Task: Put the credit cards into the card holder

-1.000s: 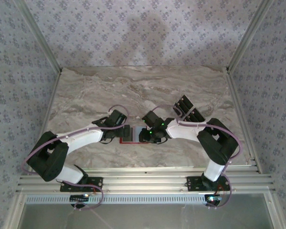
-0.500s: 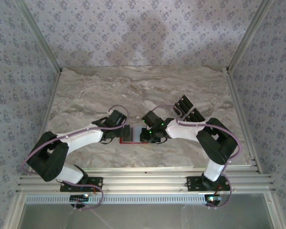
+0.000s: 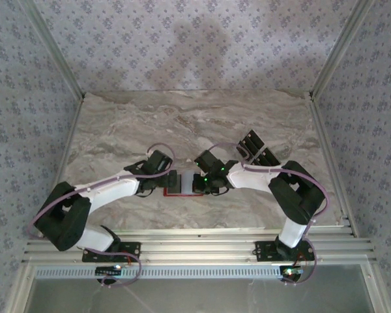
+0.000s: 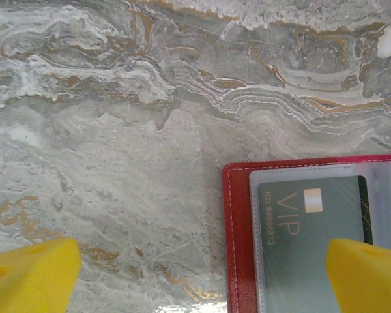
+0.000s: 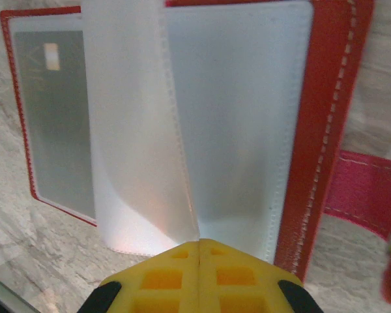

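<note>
Right gripper [image 5: 201,251] shut, pinching a clear sleeve [image 5: 137,130] of the holder [image 5: 326,130]; left gripper [image 4: 199,274] wide open, empty. Lift sleeve gently; avoid dislodging the seated card [image 4: 306,228].

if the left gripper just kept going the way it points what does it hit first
Likely the card holder: one finger of the open left gripper is over its sleeved card, the other over bare table. Height is hard to judge.
</note>
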Available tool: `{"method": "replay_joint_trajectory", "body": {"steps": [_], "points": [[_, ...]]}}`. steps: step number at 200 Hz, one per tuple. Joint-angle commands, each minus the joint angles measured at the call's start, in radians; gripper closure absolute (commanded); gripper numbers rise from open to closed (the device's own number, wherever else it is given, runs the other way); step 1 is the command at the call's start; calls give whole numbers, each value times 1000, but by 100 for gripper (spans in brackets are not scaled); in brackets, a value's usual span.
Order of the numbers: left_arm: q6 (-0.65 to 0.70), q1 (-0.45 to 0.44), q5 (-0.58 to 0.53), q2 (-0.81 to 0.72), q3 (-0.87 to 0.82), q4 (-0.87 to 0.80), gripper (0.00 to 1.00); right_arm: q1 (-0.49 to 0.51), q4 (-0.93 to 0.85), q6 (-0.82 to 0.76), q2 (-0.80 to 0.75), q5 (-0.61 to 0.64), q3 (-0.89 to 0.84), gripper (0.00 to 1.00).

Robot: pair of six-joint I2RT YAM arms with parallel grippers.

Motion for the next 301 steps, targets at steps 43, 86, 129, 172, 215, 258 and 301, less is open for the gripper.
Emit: {"method": "replay_joint_trajectory", "body": {"steps": [43,86,129,172,215,258,301], "points": [[-46,31,-72,-112,-28,-48,3,7,-13,-40,62,-60,120,100],[-65,47,-80,-159,-41,-61,3,23,-61,-84,138,-112,243,100],[-69,53,-82,-179,-37,-75,3,38,-127,-141,230,-189,400,84],[-49,55,-58,-179,-33,-75,3,8,-181,-175,133,-162,394,77],[-20,46,3,-141,-32,-39,3,-118,-340,-272,-61,-45,303,63],[-17,19,6,-72,-12,-39,3,-291,-569,-447,-169,212,292,57],[-19,2,2,-25,9,-34,3,-398,-656,-560,-162,404,312,57]]}}
